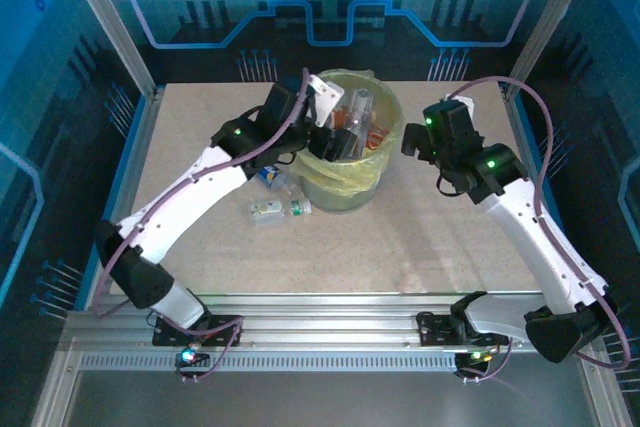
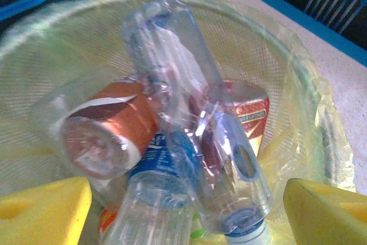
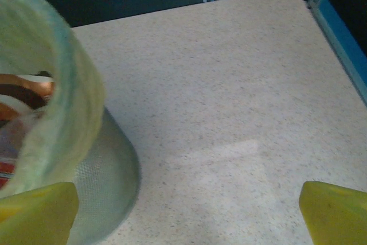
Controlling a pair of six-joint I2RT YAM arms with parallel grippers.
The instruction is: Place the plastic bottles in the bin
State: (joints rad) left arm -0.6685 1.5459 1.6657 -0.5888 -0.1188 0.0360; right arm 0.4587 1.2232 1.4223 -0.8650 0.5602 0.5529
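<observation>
The bin (image 1: 352, 185) is a round mesh bucket lined with a yellow-green bag, standing mid-table. Inside it lie several plastic bottles (image 1: 356, 123): a long clear one (image 2: 178, 61), one with an orange-brown label (image 2: 112, 121), one with a blue label (image 2: 166, 162) and a red pack (image 2: 252, 113). My left gripper (image 1: 325, 110) hovers over the bin's left rim, open (image 2: 186, 222), with nothing between its yellow fingers (image 2: 46, 210). Two more bottles lie on the table left of the bin, one green-labelled (image 1: 280, 211) and one blue-labelled (image 1: 269, 175). My right gripper (image 1: 422, 150) hangs open (image 3: 186, 216) just right of the bin (image 3: 63, 113).
The speckled table (image 1: 430, 247) is fenced by a blue rim and metal frame posts (image 1: 110, 17). My left arm (image 1: 190, 197) stretches across the table's left half, past the two loose bottles. Bare tabletop (image 3: 229, 113) lies under my right gripper.
</observation>
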